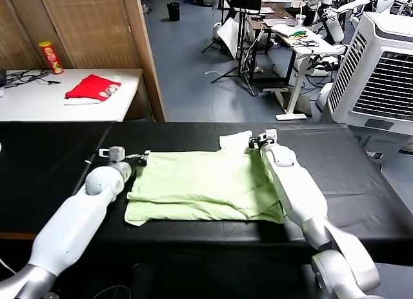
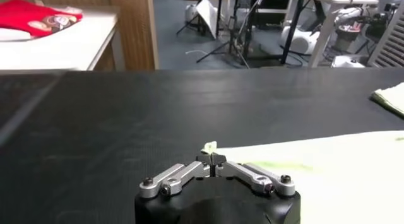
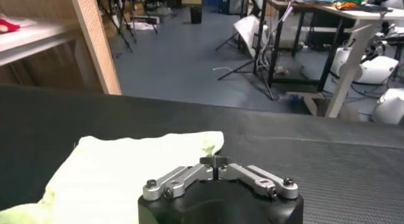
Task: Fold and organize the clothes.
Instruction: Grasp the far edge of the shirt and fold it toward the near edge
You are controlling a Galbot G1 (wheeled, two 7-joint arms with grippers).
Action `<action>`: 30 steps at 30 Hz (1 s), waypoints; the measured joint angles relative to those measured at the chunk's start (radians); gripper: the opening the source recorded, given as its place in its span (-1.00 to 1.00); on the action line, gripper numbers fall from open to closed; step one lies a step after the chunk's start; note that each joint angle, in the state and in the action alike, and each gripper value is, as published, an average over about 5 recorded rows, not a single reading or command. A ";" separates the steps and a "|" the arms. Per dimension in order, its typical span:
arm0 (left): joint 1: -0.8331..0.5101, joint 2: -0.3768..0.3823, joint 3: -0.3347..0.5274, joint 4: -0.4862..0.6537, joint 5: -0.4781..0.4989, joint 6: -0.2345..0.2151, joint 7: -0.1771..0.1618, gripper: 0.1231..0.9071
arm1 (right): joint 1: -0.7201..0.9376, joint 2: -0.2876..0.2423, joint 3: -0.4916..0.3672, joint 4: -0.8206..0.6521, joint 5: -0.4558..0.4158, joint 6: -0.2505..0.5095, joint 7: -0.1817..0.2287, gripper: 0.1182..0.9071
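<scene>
A light green shirt [image 1: 203, 186] is lying flat on a long black table [image 1: 58, 163], close to the robot. It is folded, so one layer is sitting on top of another. A small sleeve part is sticking out at the far edge, near the right side.

The left claw [image 1: 143, 159] is sitting at the far left corner of the shirt. In the left wrist view, its two fingers [image 2: 213, 158] are pressed together, and a tiny bit of green cloth is poking up between them. So the left claw is pinching the shirt.

The right claw [image 1: 253, 143] is sitting at the far right side of the shirt, by the sleeve part. In the right wrist view, its fingers [image 3: 214, 162] are pressed together too, right at the edge of the green cloth. It is hard to see for sure if cloth is caught inside them.

Both white arms are reaching out over the table, one on each side of the shirt.

Behind the black table, on the left, a white table [image 1: 39, 102] is holding a red piece of clothing [image 1: 92, 88] and a tall red can [image 1: 51, 57]. A big white fan box [image 1: 381, 73] is standing on the right.
</scene>
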 joint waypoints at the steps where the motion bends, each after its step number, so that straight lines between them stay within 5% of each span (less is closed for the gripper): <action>1: 0.006 0.004 -0.007 -0.010 0.002 -0.001 -0.002 -0.98 | -0.020 -0.012 0.003 0.042 0.009 -0.005 0.003 -0.99; 12: 0.163 0.090 -0.119 -0.231 0.004 -0.010 -0.012 -0.98 | -0.263 -0.156 0.065 0.476 0.125 -0.070 0.039 -0.99; 18: 0.315 0.138 -0.209 -0.380 0.004 -0.021 -0.011 -0.98 | -0.395 -0.223 0.101 0.667 0.143 -0.154 0.105 -0.99; 23: 0.430 0.152 -0.271 -0.491 0.017 -0.020 -0.022 -0.98 | -0.489 -0.250 0.125 0.783 0.139 -0.223 0.152 -0.99; 30: 0.562 0.151 -0.334 -0.599 0.066 -0.020 -0.030 -0.98 | -0.603 -0.258 0.155 0.879 0.106 -0.303 0.164 -0.99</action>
